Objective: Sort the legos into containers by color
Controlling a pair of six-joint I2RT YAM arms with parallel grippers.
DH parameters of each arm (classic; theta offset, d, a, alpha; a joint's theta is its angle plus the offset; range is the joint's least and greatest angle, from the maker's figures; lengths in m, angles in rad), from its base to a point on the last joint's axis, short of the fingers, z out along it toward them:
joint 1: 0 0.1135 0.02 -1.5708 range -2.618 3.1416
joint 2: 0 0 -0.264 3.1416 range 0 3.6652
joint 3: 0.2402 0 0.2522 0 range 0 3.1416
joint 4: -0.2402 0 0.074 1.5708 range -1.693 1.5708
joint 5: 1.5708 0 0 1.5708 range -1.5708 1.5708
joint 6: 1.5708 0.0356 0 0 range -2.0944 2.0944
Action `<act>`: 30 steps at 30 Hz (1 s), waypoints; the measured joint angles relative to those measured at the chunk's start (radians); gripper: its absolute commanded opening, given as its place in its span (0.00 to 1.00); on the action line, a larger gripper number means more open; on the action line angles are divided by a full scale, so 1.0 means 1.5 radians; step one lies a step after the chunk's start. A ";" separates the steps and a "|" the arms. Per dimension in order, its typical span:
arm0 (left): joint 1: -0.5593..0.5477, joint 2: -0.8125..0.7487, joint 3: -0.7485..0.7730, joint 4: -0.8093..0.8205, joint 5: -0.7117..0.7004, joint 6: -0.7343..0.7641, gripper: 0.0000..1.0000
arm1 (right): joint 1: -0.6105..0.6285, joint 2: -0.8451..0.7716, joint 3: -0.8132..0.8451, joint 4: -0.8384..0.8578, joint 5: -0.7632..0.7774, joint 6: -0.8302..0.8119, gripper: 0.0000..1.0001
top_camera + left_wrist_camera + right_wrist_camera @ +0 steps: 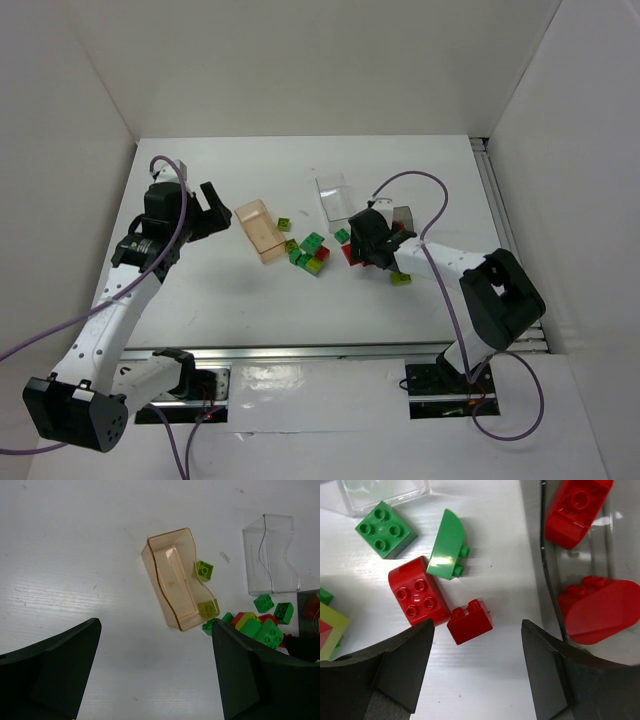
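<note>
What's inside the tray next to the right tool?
A studded red brick and a rounded red brick. The right tool covers the tray at its near end, so more there can't be ruled out.

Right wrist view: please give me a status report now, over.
Both grippers open, empty: left gripper by peach tray, right gripper over small red brick. Two red bricks in dark tray. Larger red brick close beside target.

L arm [112, 308] reaches fwd w/ jaws wide open; R arm [450, 262] bent inward, jaws open too.
</note>
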 measured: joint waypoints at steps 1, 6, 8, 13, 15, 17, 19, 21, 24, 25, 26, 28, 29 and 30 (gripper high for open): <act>0.000 0.000 0.000 0.000 0.000 0.000 0.99 | 0.000 0.000 -0.003 0.004 -0.008 -0.005 0.78; 0.000 0.000 0.000 0.000 0.000 0.000 0.99 | -0.001 0.006 -0.012 0.031 -0.048 -0.037 0.71; 0.000 0.000 0.000 0.000 0.000 0.000 0.99 | -0.005 0.015 -0.013 0.038 -0.058 -0.046 0.61; 0.000 0.000 0.000 -0.004 0.000 0.000 0.99 | -0.038 0.032 -0.023 0.060 -0.081 -0.057 0.50; 0.000 0.000 0.000 -0.005 -0.001 0.000 0.99 | -0.047 0.035 -0.024 0.060 -0.084 -0.062 0.38; 0.000 0.000 0.000 -0.005 -0.001 0.000 0.99 | -0.050 0.034 -0.024 0.062 -0.087 -0.062 0.35; 0.000 0.000 0.000 -0.005 -0.001 0.000 0.99 | -0.049 0.032 -0.024 0.060 -0.092 -0.063 0.33; 0.000 0.000 0.000 -0.005 0.000 0.000 0.99 | -0.049 0.015 -0.024 0.054 -0.094 -0.065 0.33; 0.000 0.000 0.000 -0.005 0.000 0.000 0.99 | -0.049 -0.028 -0.019 0.040 -0.089 -0.066 0.33; 0.000 0.001 0.000 -0.005 0.000 0.000 0.99 | -0.049 -0.043 -0.015 0.036 -0.083 -0.067 0.33; 0.000 0.001 0.000 -0.005 0.000 0.000 0.99 | -0.051 -0.055 -0.009 0.032 -0.076 -0.068 0.33; 0.000 0.002 0.000 -0.005 0.000 -0.004 0.99 | -0.059 -0.072 0.005 0.028 -0.064 -0.071 0.35; 0.000 0.003 0.000 -0.005 0.000 -0.009 0.99 | -0.066 -0.076 0.011 0.028 -0.058 -0.073 0.35; 0.000 0.004 0.000 -0.007 -0.001 -0.011 0.99 | -0.078 -0.079 0.017 0.028 -0.053 -0.074 0.36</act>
